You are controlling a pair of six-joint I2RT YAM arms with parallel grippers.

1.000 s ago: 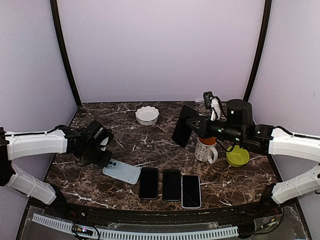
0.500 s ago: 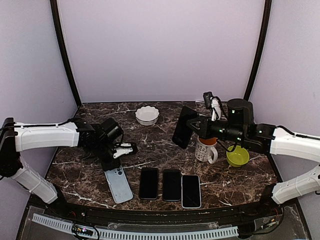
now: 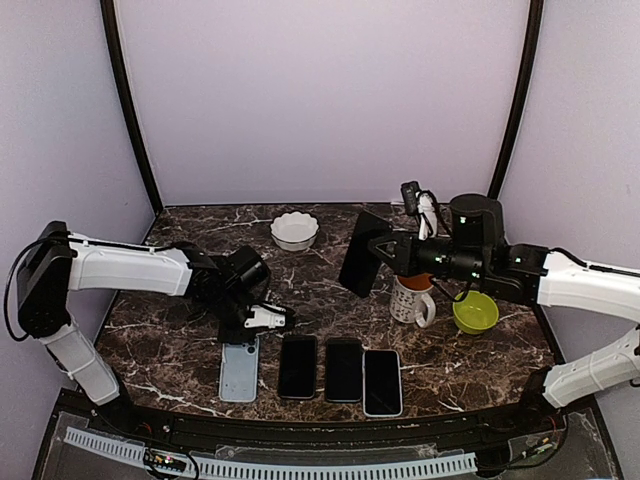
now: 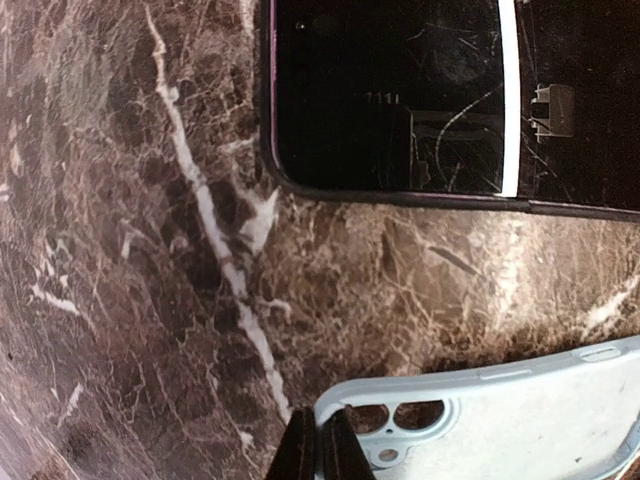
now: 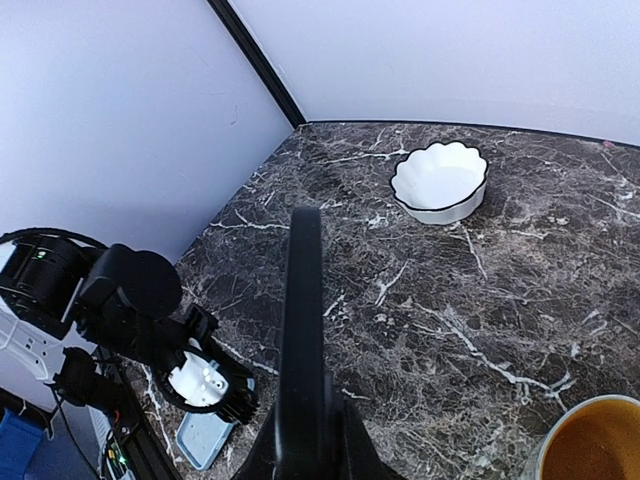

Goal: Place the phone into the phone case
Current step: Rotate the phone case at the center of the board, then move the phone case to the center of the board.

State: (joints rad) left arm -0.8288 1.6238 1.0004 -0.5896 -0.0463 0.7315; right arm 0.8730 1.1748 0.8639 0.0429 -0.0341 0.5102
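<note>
Left gripper [image 4: 318, 452] closed, tips at the phone case [image 4: 490, 420], cut off below. Right gripper [image 3: 388, 248] clamps the phone [image 5: 303, 300], edge-on to its wrist camera

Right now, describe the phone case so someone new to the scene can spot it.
Look at the near edge of the dark marble table, where three phones lie in a row. The phone case lies just left of that row, at the left gripper. It alone is pale blue, with camera cutouts.

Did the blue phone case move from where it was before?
Yes. The phone case has swung round and slid toward the near edge; it now lies straight beside the leftmost phone in the row, not slanted.
</note>
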